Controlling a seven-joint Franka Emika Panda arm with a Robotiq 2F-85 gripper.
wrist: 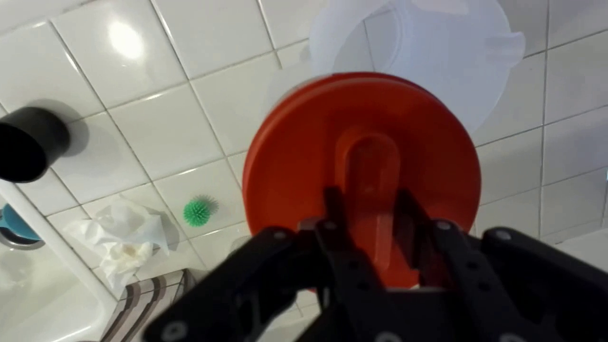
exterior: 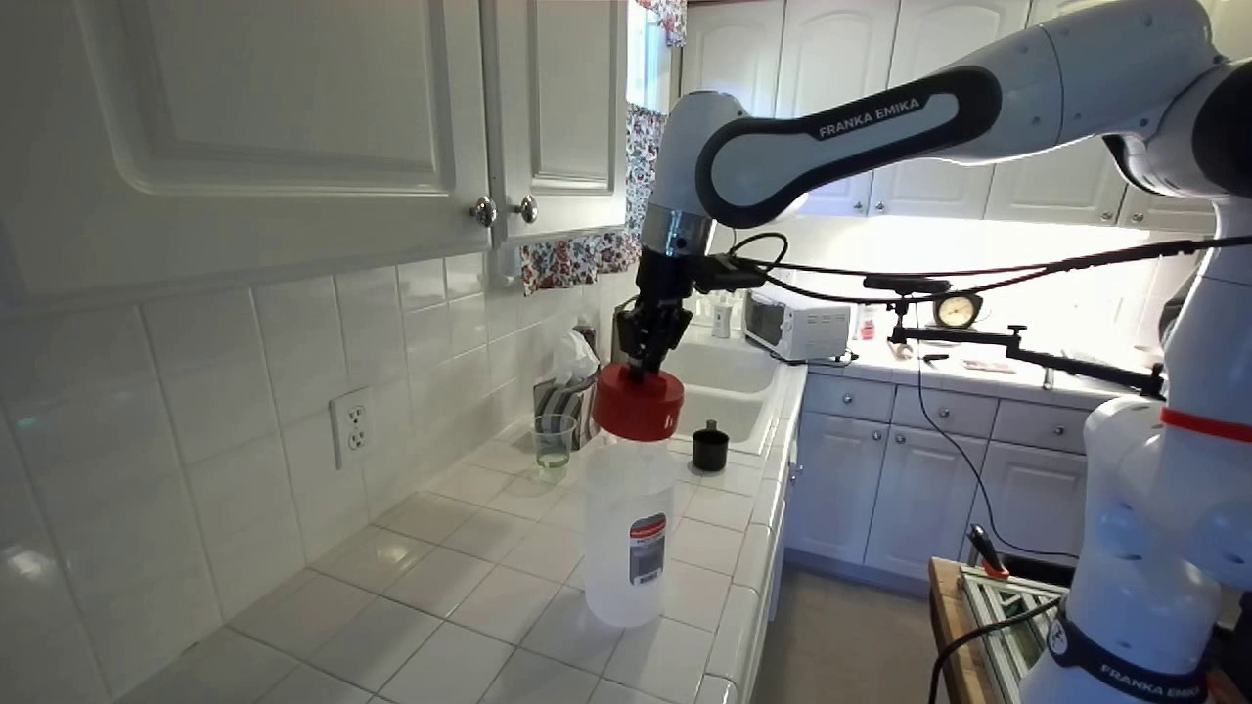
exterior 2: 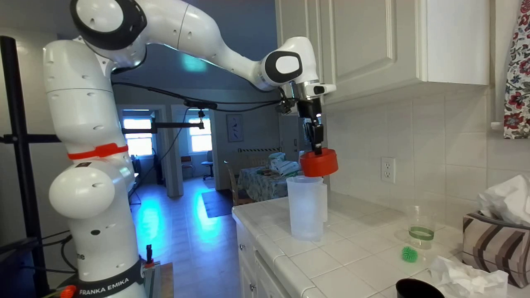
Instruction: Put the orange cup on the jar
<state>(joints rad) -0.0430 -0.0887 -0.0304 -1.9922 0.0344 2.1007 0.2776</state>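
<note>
The white, red-banded arm (exterior 2: 87,111) is lettered FRANKA EMIKA, wired with black cables (exterior: 1125,255), tipped by a black gripper (wrist: 369,198).

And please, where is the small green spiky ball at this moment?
In the wrist view, the green ball lies on the white tiled counter, to the left of the round red lid and just right of the crumpled white tissue.
</note>
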